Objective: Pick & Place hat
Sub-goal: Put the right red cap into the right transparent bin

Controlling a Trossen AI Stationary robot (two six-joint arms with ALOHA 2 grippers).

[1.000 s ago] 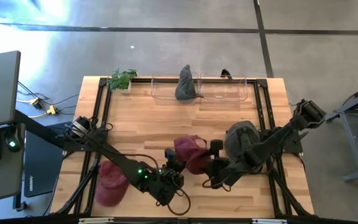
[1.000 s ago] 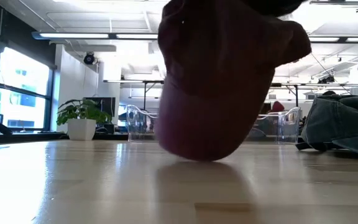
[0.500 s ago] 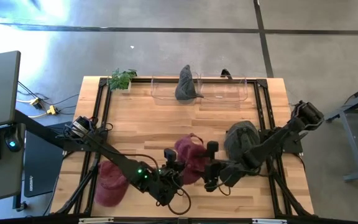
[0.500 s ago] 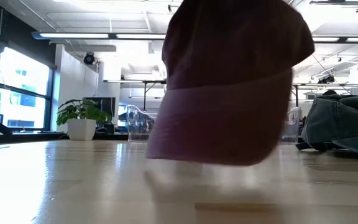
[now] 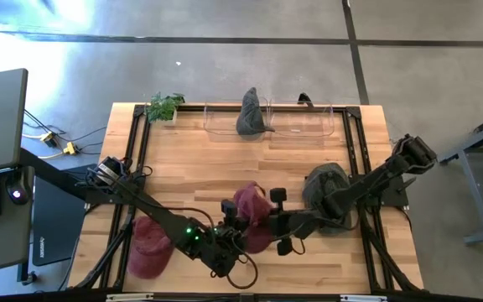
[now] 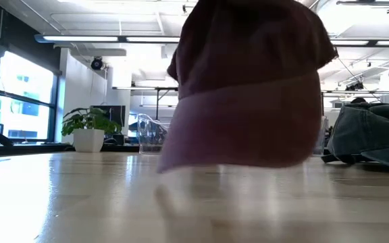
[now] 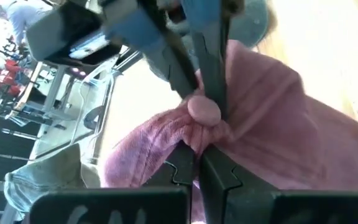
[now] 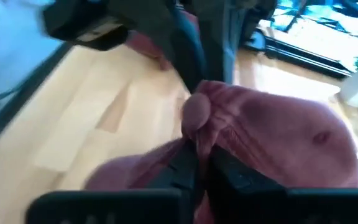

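Observation:
A maroon hat (image 5: 250,210) hangs over the middle of the table and fills the low view (image 6: 248,88), clear of the tabletop. My left gripper (image 5: 235,216) comes at it from the table's left and my right gripper (image 5: 267,220) from the right. Both are shut on its crown by the top button (image 7: 204,109). In each wrist view the other arm's fingers reach in from the far side of the button. My left gripper (image 7: 197,149) pinches bunched crown cloth (image 7: 182,134) just beside the top button between its two fingers, slanting down from the table's left. The hat hangs below, lifted clear of the table. My right gripper (image 8: 201,152) pinches gathered crown cloth (image 8: 215,130) next to the button (image 8: 196,112) between its two fingers, slanting down from the table's right, opposite the left fingers. The cloth is puckered at the pinch.
A second maroon hat (image 5: 148,245) lies at the near left. A grey hat (image 5: 325,189) lies at the right, also in the low view (image 6: 373,135). Another grey hat (image 5: 252,113) sits on the clear bins (image 5: 300,124) at the far edge, beside a potted plant (image 5: 164,106).
My right gripper has moved toward the table's left, in to the hat's crown. The hat has swung: its lower end, which hung just above the table, has risen and the brim now lies flatter and wider across the low view.

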